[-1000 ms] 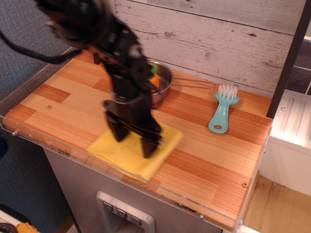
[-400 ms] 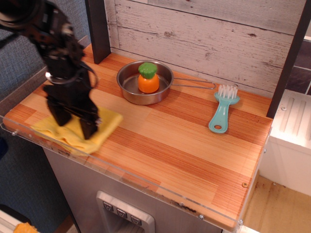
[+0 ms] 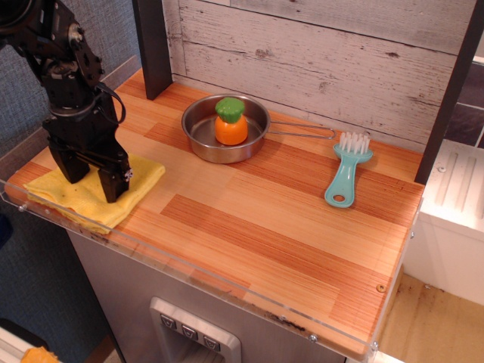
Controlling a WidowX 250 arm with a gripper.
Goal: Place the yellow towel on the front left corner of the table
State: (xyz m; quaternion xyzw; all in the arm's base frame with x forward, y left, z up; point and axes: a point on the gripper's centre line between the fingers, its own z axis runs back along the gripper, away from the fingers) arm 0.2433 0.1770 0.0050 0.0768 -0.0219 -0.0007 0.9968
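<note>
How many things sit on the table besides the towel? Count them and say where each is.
3. A steel pan at the back centre, an orange toy vegetable standing inside it, and a teal brush toward the right. None look hidden.

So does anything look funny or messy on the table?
Not really. The yellow towel lies a bit rumpled at the table's front left corner, under the gripper. The toy carrot sits upright in the steel pan, and the teal brush lies flat. Nothing spilled.
</note>
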